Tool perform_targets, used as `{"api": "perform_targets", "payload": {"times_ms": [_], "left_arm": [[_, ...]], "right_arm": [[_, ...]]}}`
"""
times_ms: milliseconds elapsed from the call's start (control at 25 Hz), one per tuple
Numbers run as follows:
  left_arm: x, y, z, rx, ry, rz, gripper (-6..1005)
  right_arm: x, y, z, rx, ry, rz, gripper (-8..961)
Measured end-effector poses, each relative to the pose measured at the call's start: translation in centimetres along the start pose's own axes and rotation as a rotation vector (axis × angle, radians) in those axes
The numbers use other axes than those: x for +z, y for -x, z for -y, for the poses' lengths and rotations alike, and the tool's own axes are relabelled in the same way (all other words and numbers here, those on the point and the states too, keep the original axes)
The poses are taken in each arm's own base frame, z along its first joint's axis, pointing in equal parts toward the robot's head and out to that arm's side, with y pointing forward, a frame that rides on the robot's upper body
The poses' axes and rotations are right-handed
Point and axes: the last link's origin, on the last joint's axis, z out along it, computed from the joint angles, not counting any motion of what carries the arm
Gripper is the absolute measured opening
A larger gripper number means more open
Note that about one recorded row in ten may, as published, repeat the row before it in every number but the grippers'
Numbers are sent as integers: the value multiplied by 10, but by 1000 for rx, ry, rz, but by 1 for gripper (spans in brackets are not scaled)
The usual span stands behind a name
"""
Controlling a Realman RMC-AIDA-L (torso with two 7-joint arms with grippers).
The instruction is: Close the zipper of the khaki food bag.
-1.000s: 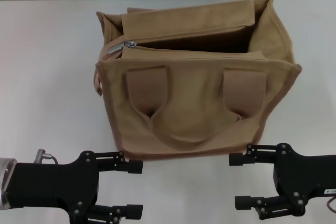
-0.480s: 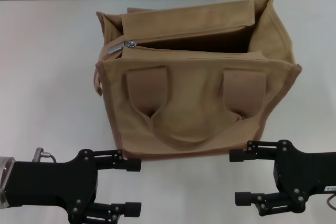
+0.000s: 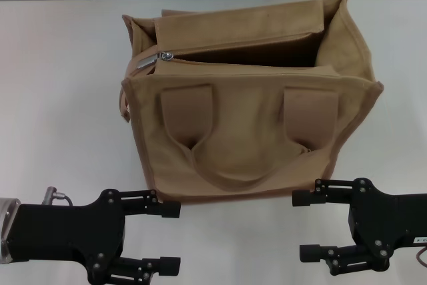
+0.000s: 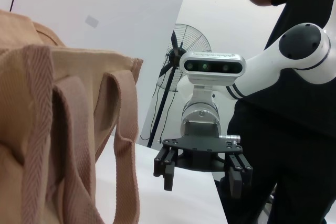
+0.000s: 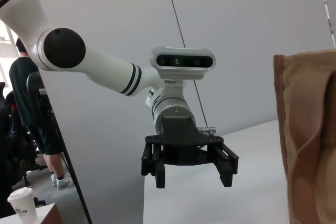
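Head view: khaki food bag (image 3: 247, 108) stands mid-counter (image 3: 60, 98), zipper (image 3: 233, 58) open nearly full length, slider (image 3: 148, 60) parked at the bag's left end. Nothing done yet; the whole pull is left. Zipper's long axis runs left-right, closing direction toward the robot's right. Left gripper (image 3: 170, 238) and right gripper (image 3: 303, 226) hover near the bag's front, fingers spread, holding nothing.

We note the khaki food bag (image 3: 267, 138) is plain khaki canvas with darker tan-brown trim and light-brown handle straps (image 3: 188, 113). The zipper (image 3: 155, 58) carries a shiny silver slider. Both grippers, left gripper (image 3: 170, 238) and right gripper (image 3: 303, 226), are black. The table (image 3: 60, 85) is off-white.
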Motion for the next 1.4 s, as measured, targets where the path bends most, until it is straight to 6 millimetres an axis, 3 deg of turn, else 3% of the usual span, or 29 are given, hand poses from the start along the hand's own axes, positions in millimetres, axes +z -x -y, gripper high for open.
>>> {"api": "perform_targets", "payload": {"times_ms": [440,720,920,1000,1040,1200,1400], "left_arm": [[-6,-7,1,15,-20,-53,799],[-44,-37,11,122,-250,-318,798],[-68,-44,19,175,-434,-421,797],[-68,-44,19,175,-434,-421,797],[-74,-42,30,167,-501,-385,796],[-72,-37,46,142,-548,-289,793],[-49,-31,58,130,-497,-174,787]], "right_arm": [[-1,0,1,-1,-6,-2,702],[-3,-1,0,1,-20,7,696],[-4,-2,-1,5,-24,8,691],[-5,-3,-2,8,-25,10,690],[-5,-3,-3,9,-26,12,689],[-6,-4,-4,12,-30,20,685],[-7,-6,-6,18,-34,23,681]]}}
